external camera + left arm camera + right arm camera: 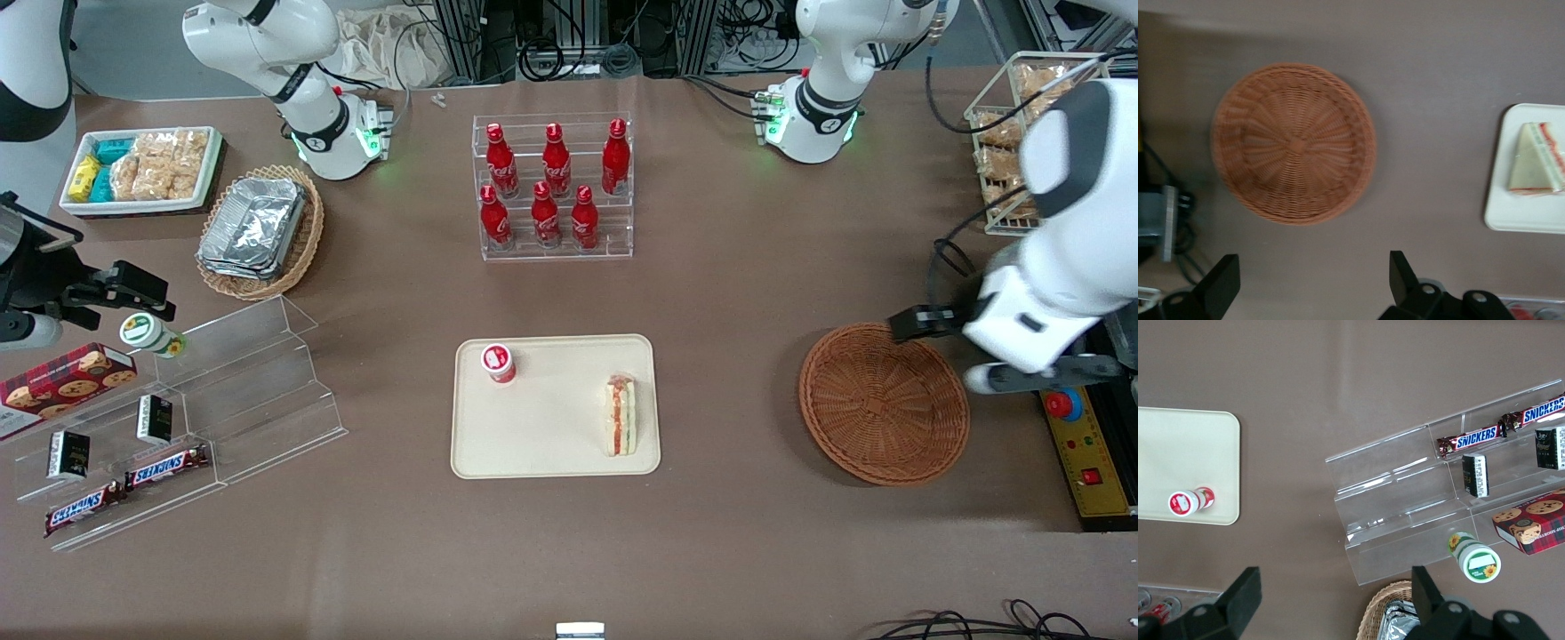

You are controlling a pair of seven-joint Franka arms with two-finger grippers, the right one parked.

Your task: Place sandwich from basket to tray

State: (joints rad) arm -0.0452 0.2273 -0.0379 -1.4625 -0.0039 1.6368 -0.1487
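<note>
Fig.: sandwich (620, 414) stands on edge on the cream tray (551, 462), by the tray edge toward the working arm's end of the desk, w/ a small red-capped bottle (499, 363) at the tray's opposite corner; placement thus looks done. Wicker basket (883, 402) holds nothing, well apart from the tray. Left gripper (1311, 283) hangs above the desk beside the basket, fingers spread wide, nothing between them. Surface: brown cloth-covered desk (729, 267); cola-bottle rack (552, 187) farther off.

The left arm is glossy white with a dark grey joint band. Its claw (1311, 283) has two matte black, wedge-shaped fingers (1401, 273), with round screw holes just beside them.
</note>
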